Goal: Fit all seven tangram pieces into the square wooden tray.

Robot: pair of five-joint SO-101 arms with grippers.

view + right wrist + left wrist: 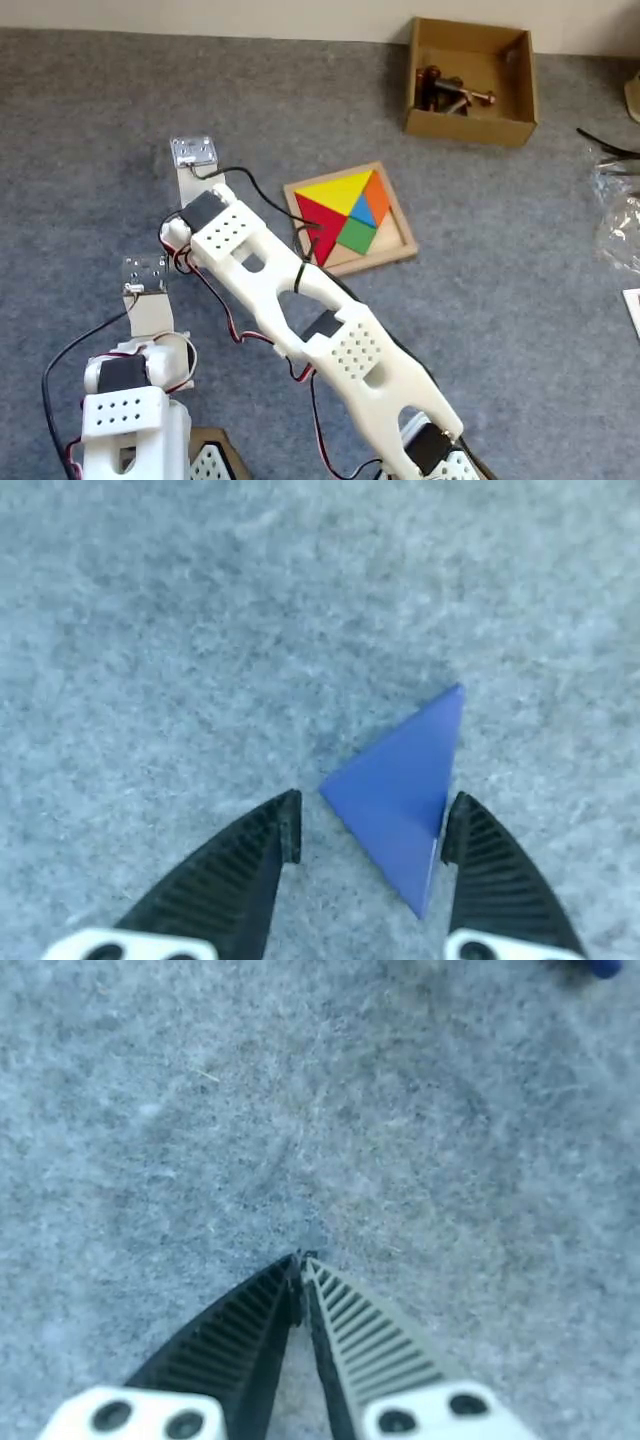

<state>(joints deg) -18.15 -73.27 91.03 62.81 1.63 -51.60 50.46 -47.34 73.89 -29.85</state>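
Note:
The square wooden tray [392, 250] lies on the grey felt, right of centre. It holds a yellow triangle [335, 192], a red triangle [316, 224], a green piece [357, 236], an orange piece [377, 194] and a small blue piece [362, 213]. My right arm stretches across to the tray's left, where its gripper [193, 155] stands open. In the right wrist view a blue triangle [400, 775] lies flat on the felt between the fingers of that gripper [372, 825], close to one fingertip. My left gripper [145, 275] [302, 1258] is shut on nothing, low over bare felt.
A cardboard box [470, 118] with small metal and wooden parts stands at the back right. Clear plastic wrap [618, 225] lies at the right edge. A bit of something blue [598, 968] shows at the edge of the left wrist view.

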